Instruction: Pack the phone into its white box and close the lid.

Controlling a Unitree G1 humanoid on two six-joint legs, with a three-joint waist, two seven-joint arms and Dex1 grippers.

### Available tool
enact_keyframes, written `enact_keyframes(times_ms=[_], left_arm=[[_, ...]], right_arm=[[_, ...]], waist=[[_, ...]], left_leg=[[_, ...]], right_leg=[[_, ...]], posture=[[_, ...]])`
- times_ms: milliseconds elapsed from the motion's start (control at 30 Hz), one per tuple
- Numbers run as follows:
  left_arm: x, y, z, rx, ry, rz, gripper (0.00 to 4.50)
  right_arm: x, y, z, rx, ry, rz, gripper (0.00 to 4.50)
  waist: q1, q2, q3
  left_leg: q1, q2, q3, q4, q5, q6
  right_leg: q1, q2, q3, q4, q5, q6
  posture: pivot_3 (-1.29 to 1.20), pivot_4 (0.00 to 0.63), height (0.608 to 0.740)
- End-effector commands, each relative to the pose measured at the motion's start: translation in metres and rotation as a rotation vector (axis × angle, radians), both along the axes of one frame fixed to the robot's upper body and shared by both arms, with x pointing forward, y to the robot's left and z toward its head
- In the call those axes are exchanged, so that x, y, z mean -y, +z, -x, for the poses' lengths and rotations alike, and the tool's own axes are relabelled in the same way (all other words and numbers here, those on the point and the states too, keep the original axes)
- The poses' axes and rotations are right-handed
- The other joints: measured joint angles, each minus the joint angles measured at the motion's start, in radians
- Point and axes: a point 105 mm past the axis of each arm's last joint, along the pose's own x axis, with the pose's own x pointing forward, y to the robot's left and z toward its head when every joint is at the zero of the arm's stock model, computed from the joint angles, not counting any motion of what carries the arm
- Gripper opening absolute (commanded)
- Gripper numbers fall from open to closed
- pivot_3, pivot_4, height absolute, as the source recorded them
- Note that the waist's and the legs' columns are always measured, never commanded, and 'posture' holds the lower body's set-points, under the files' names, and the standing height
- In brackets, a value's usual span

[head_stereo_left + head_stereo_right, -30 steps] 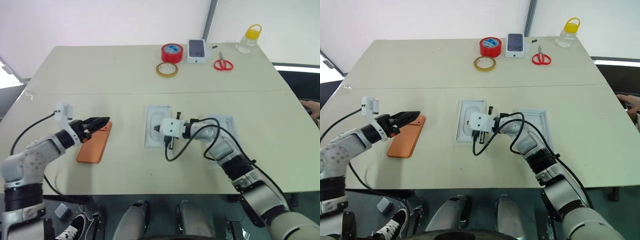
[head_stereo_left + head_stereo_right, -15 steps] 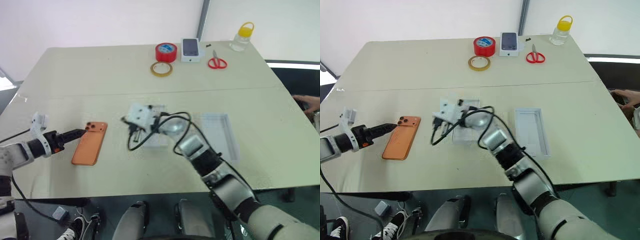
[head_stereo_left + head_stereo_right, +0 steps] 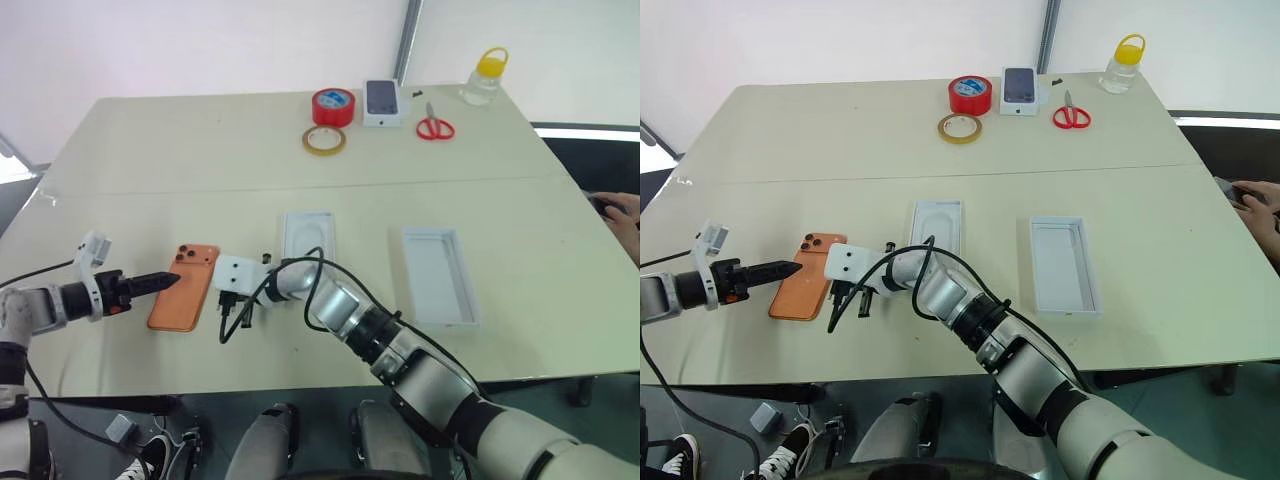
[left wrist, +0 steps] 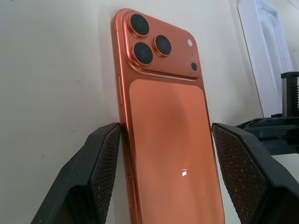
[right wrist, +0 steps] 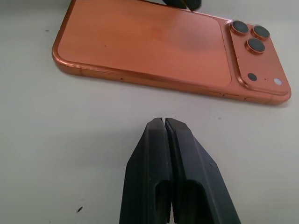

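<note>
Left eye view, reading left to right: the left gripper (image 3: 165,281) sits low at the table's (image 3: 150,150) left side, its jaws spread and reaching the left side of the phone (image 3: 186,298) at about mid-length. In the left wrist view the two textured pads (image 4: 108,164) flank the phone's long edges, both close to the edges; no grip is made. The phone lies flat, back up, lens cluster at the far end. Just beside its right edge the right gripper (image 5: 164,122) rests with fingers pressed together, holding nothing. Further right lies the white box (image 3: 307,238), then the lid (image 3: 437,275), well apart.

Assessment: the phone is rigid, moderately heavy, smooth-backed and likely slippery, with breakable glass. Best taken across the long edges near mid-length, clear of the lenses.
</note>
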Motion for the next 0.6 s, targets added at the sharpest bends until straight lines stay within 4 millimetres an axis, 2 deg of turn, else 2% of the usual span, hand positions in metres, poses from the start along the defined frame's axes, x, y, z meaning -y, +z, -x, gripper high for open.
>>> enact_keyframes(times_ms=[33,133,233,400,500,600], left_arm=[[0.026,-0.031,0.011,-0.126,-0.069,0.049,3.27],[0.043,-0.038,0.016,-0.158,-0.118,0.087,3.27],[0.053,-0.042,0.016,-0.171,-0.129,0.104,3.27],[0.074,-0.030,0.019,-0.167,-0.206,0.161,3.27],[0.056,-0.032,0.006,-0.131,-0.105,0.114,3.27],[0.039,-0.024,-0.001,-0.111,-0.024,0.136,3.27]], right_arm=[[0.000,-0.009,0.001,0.010,-0.005,0.039,0.10],[0.003,-0.003,-0.005,0.018,-0.033,0.018,0.10],[0.003,-0.002,-0.005,0.019,-0.029,0.011,0.10],[0.004,0.002,-0.007,0.025,-0.030,-0.003,0.10],[0.007,-0.002,-0.006,0.038,-0.016,0.012,0.10],[0.009,-0.004,-0.004,0.034,-0.006,0.016,0.10]], waist=[[0.001,0.003,-0.003],[0.007,0.006,-0.006],[0.012,0.007,-0.006],[0.012,0.007,-0.006],[0.014,0.007,-0.006],[0.015,0.007,-0.006]], left_leg=[[0.001,0.000,0.000,0.000,0.000,0.000],[0.003,0.000,0.000,-0.001,-0.001,0.001],[0.009,0.000,0.000,-0.002,-0.002,0.002],[0.010,-0.001,0.000,-0.002,-0.002,0.003],[0.010,-0.001,0.000,-0.002,-0.002,0.003],[0.010,-0.001,0.000,-0.002,-0.002,0.003]], right_leg=[[0.001,0.000,0.000,0.000,0.000,0.000],[0.003,-0.001,0.000,-0.001,0.000,0.000],[0.010,-0.001,0.000,-0.003,0.000,0.000],[0.011,-0.001,0.000,-0.004,-0.001,0.001],[0.011,-0.001,0.000,-0.004,-0.001,0.001],[0.011,-0.001,0.000,-0.003,-0.001,0.001]], posture=[[0.00,0.150,0.740],[0.00,0.150,0.740],[0.00,0.150,0.740],[0.00,0.150,0.740],[0.00,0.150,0.740],[0.00,0.150,0.740]])
